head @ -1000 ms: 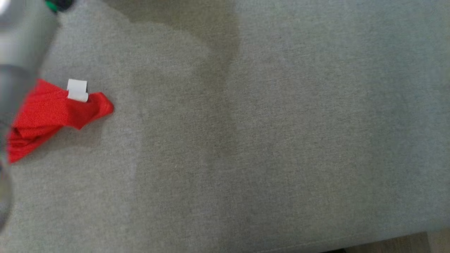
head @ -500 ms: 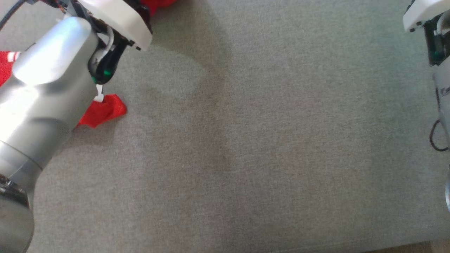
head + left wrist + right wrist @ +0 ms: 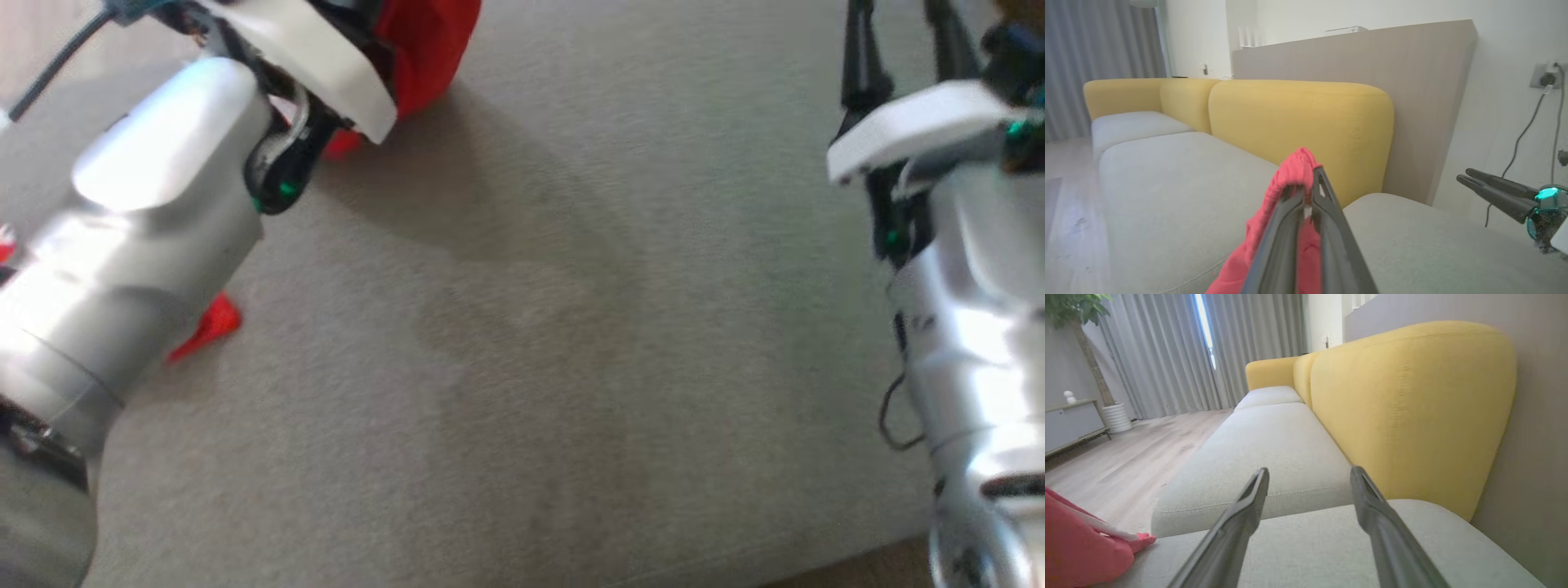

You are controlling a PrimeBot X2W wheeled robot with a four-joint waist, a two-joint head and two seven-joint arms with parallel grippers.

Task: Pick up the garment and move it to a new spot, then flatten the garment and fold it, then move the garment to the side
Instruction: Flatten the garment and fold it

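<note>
One red garment, lifted at the far left of the grey seat cushion, hangs pinched in the left gripper, whose fingers are clamped on its edge. Right gripper: fingers spread, empty. Step judged: carrying to a new spot; next, lowering and releasing for flattening.

Left fingers pinch the garment, right fingers stand spread wide apart.
</note>
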